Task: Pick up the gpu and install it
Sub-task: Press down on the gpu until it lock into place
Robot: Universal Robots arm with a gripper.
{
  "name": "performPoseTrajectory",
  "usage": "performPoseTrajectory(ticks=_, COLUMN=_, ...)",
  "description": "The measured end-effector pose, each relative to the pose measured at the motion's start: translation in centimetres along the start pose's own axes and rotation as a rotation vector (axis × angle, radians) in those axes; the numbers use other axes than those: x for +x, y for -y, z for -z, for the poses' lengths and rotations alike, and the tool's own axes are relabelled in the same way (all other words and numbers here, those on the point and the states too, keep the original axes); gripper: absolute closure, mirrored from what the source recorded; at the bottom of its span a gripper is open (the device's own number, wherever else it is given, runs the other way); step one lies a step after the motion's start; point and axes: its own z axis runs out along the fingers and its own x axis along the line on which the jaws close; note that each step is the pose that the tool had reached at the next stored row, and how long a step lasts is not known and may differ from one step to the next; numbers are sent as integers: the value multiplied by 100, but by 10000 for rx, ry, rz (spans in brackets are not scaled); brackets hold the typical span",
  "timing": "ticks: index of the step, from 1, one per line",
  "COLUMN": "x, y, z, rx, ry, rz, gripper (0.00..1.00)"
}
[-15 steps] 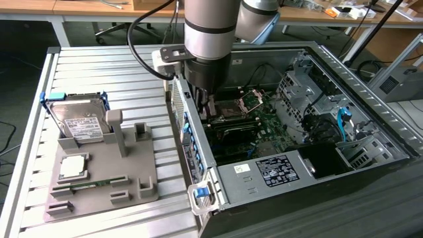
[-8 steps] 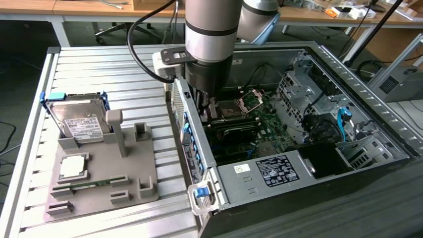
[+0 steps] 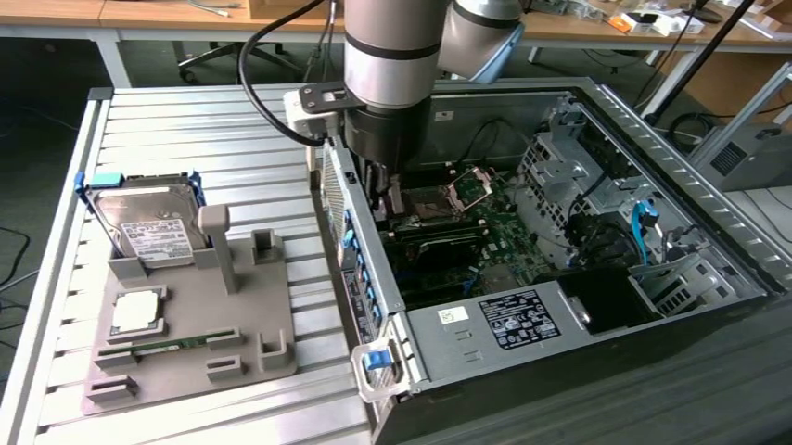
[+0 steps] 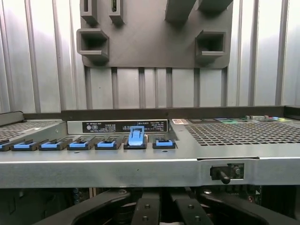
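While closed, gripper (image 4: 161,208) sits inside computer case (image 3: 409,306) rear edge.

Bright even overhead light in exterior view; glare on ribbed table (image 3: 185,120) toward 11 o'clock. Open computer case (image 3: 693,232) interior shadowed. Wrist view: pale washed-out table slats, gripper fingers (image 4: 145,211) dark, slightly blurred.
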Motion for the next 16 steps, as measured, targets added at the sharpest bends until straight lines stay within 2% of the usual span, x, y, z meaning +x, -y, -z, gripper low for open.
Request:
performPoseTrajectory(ticks=7, x=-68, y=-2, z=3, rx=0, ry=0, rz=0, gripper=89)
performPoseTrajectory(ticks=16, x=-74, y=-52, z=6, rx=4, ry=-1, rz=-1, gripper=89)
